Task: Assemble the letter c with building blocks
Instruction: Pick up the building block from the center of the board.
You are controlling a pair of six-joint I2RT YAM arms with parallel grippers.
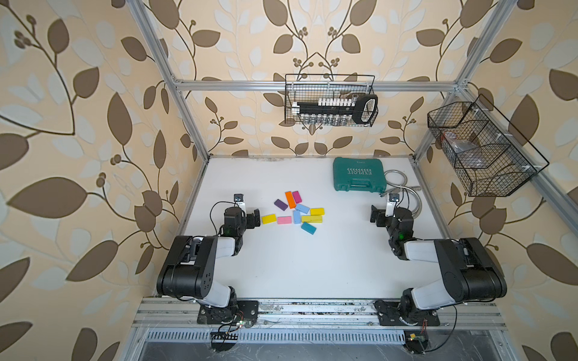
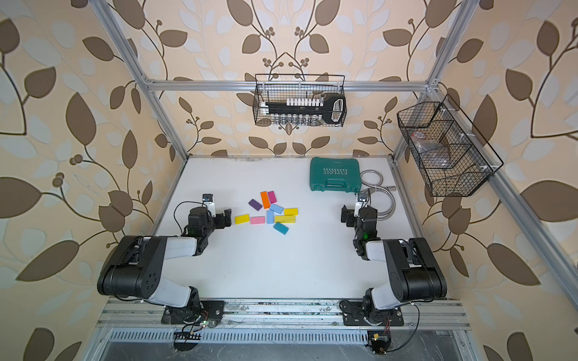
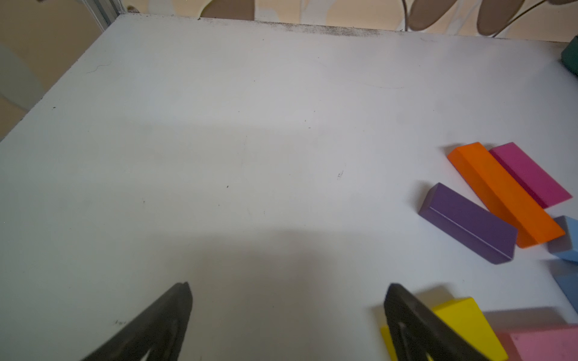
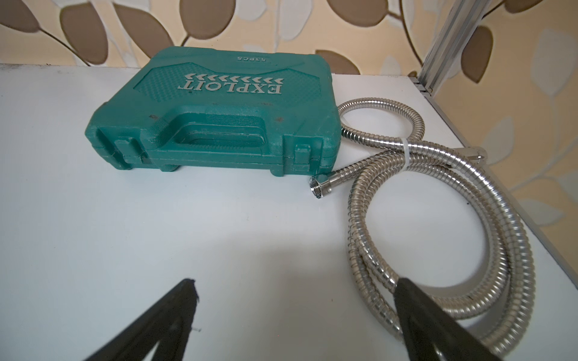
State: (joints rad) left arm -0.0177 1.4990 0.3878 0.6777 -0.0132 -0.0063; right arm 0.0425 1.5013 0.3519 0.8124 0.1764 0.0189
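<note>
The left gripper (image 1: 256, 218) hangs wide open, empty; a yellow block (image 1: 268, 218) lies just beside it to the robot's right, long axis across the table (image 1: 281, 265). Beyond, the other building blocks (image 1: 301, 212) sit loosely scattered at mid-table — no C yet. The right gripper (image 1: 374, 215), also open and empty, stands well apart — the left one is nearer.

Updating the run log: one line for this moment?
progress: none | building blocks: loose, no C | left gripper: jaws open, empty | right gripper: jaws open, empty
</note>
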